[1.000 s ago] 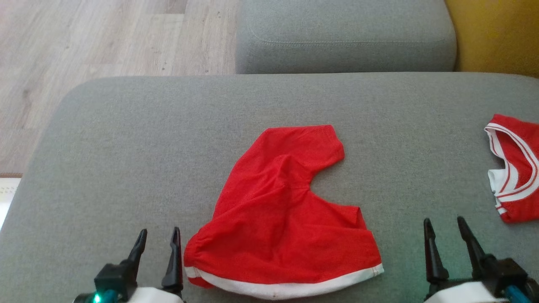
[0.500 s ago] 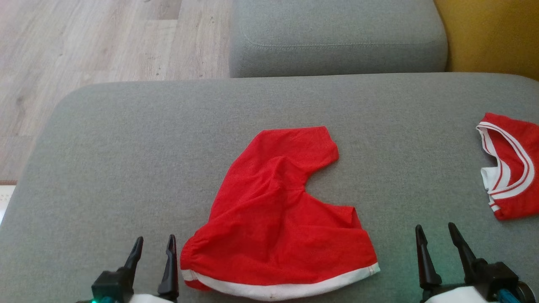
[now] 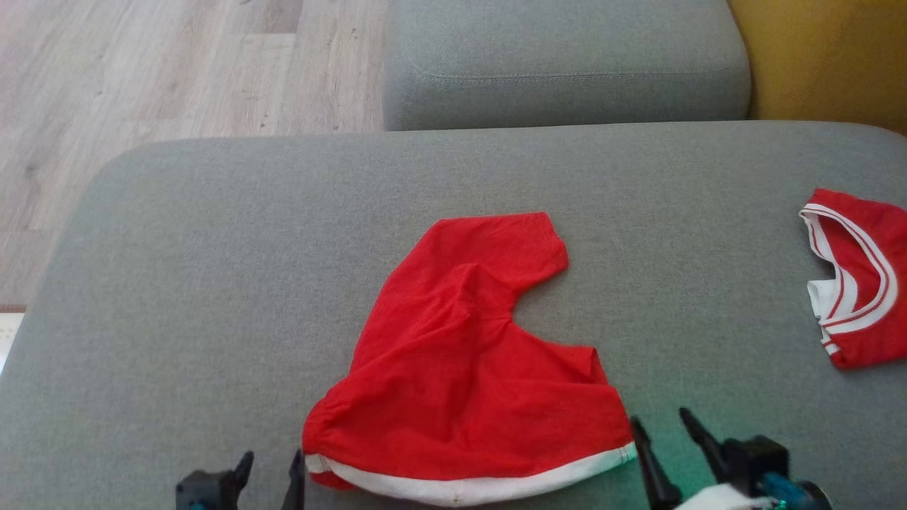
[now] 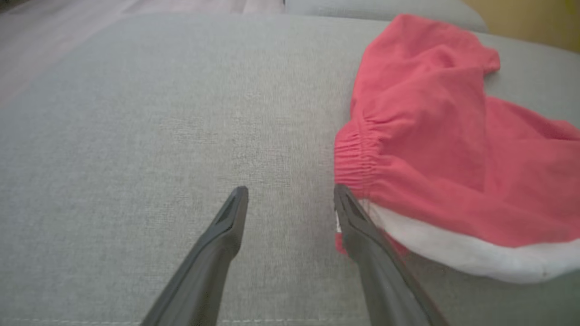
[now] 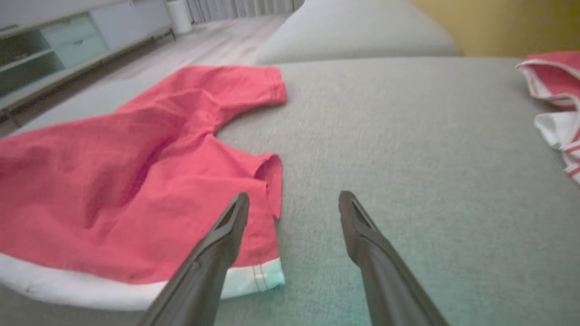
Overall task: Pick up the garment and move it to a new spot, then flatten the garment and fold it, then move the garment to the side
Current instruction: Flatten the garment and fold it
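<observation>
The red garment (image 3: 468,368) lies crosswise between the left tool (image 3: 272,459) and right tool (image 3: 660,418). Both stand spread wide and empty, each beside a near corner.

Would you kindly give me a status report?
Left gripper, right gripper open, empty. Red garment crumpled on grey cushion between them. Second red garment far right, apart.

Right edge cuts second garment (image 3: 861,283); bottom edge cuts left gripper (image 3: 273,459).
</observation>
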{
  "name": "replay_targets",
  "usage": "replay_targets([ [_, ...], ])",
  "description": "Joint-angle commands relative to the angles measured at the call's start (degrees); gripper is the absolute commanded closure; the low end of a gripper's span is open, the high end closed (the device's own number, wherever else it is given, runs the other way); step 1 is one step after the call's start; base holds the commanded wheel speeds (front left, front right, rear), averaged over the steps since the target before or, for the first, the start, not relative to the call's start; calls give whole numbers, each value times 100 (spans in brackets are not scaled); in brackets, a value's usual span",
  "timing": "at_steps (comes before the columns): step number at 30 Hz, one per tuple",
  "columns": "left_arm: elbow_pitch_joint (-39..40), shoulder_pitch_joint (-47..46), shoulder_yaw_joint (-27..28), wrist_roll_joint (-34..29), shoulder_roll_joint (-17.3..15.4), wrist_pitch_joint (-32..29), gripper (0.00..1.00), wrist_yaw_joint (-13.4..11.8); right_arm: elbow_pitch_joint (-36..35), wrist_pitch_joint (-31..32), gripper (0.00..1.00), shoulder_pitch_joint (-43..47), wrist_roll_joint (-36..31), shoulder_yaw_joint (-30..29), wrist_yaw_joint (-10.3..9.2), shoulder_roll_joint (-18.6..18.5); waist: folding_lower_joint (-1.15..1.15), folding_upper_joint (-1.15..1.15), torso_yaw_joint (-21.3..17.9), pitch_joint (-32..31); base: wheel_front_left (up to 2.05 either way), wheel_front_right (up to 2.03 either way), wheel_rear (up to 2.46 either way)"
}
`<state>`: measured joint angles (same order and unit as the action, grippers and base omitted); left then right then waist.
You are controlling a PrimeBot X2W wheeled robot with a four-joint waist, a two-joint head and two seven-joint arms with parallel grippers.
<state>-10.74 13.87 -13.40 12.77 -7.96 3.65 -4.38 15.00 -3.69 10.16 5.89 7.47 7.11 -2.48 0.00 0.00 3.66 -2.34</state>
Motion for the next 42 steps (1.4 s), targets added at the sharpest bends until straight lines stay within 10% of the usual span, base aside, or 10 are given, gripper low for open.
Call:
replay_targets([
  [1,282,-205,204,21,-65,-101,0,-53,-241,134,0,-124,2,158,37,-40,0,0,9,11,0,0,0],
  [15,1196,-37,116,256,-327,-1893,0,-113,-681,2172,0,-31,-343,398,37,-40,0,0,51,277,0,0,0],
  [42,1336,-268,-39,739,-410,-2277,0,238,-510,2014,0,-317,-437,487,37,-40,0,0,-83,455,0,0,0],
])
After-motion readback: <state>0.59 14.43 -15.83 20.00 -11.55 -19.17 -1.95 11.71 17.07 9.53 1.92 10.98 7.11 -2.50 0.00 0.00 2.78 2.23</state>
